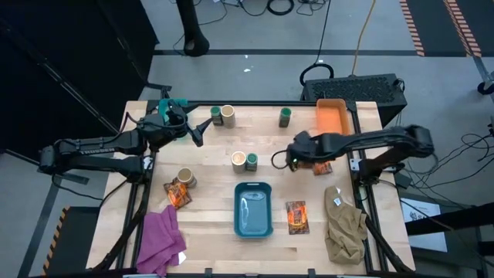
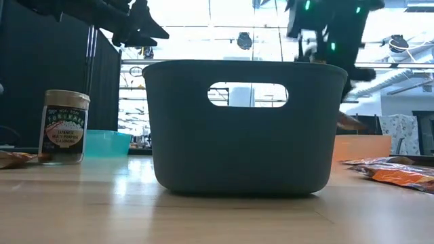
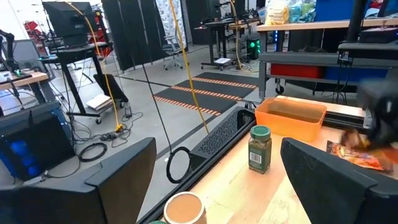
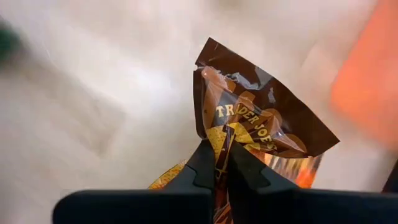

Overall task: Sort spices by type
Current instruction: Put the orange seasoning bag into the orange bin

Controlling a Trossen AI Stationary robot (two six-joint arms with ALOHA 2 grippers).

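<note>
My right gripper is shut on an orange-and-black packet. In the high view it hovers mid-table with the packet under it. My left gripper is open and empty above the far left. A green jar and a cream-topped jar stand beside it. More jars stand upright on the wood: one green, a cream-and-green pair, one cream. Three packets lie flat. My right gripper pinches the packet between its two fingers, on the printed part below the name. The brown crumpled end sticks out past the fingertips. In the low view the packet shows as a blur above the table top.
A teal bin stands at the near middle and fills the low view. An orange tray sits at the far right, a teal bowl at the far left. A purple cloth and a khaki cloth lie at the near corners.
</note>
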